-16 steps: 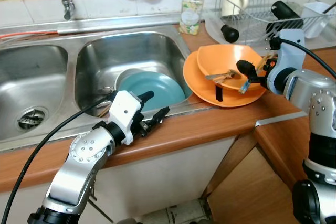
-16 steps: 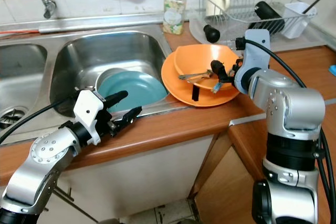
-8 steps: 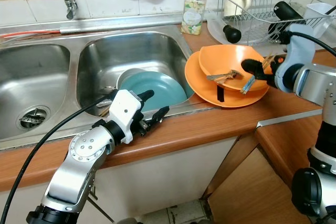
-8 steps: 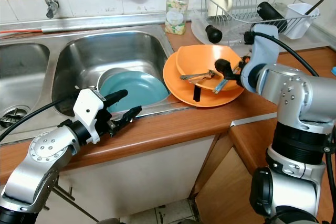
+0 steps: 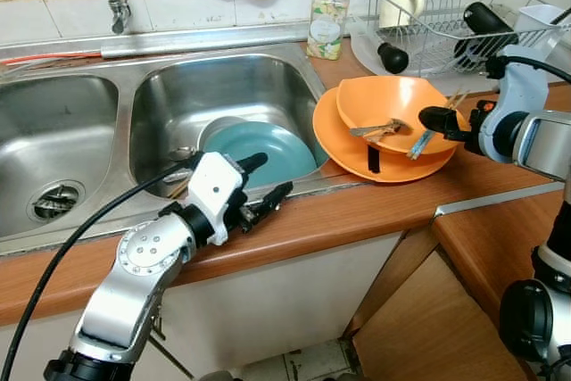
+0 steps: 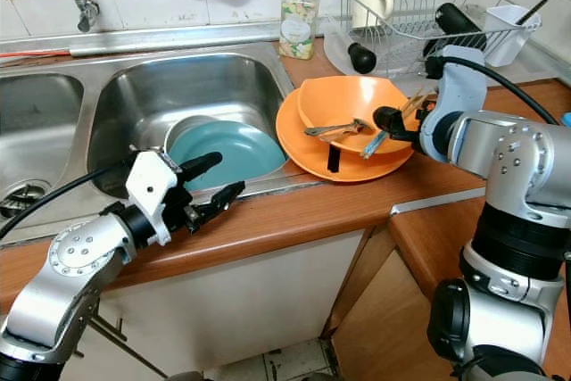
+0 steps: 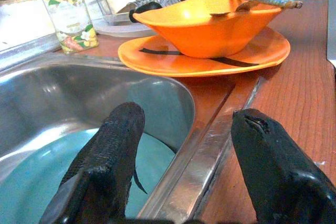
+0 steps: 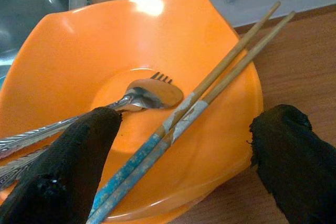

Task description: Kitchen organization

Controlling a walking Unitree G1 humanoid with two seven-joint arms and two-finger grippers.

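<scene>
**Chopsticks could roll off**

The chopsticks (image 8: 210, 95) lie across the orange bowl (image 8: 157, 51) beside a fork (image 8: 142, 95). The right gripper (image 8: 184, 166) straddles them, fingers wide. Closing off-centre would probably flick them out. The left gripper (image 7: 184, 171) waits open at the sink (image 5: 223, 86).

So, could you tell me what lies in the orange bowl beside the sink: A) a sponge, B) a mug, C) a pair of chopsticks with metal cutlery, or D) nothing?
C: the orange bowl holds two chopsticks crossing a spoon, between the right gripper's open fingers.
</scene>
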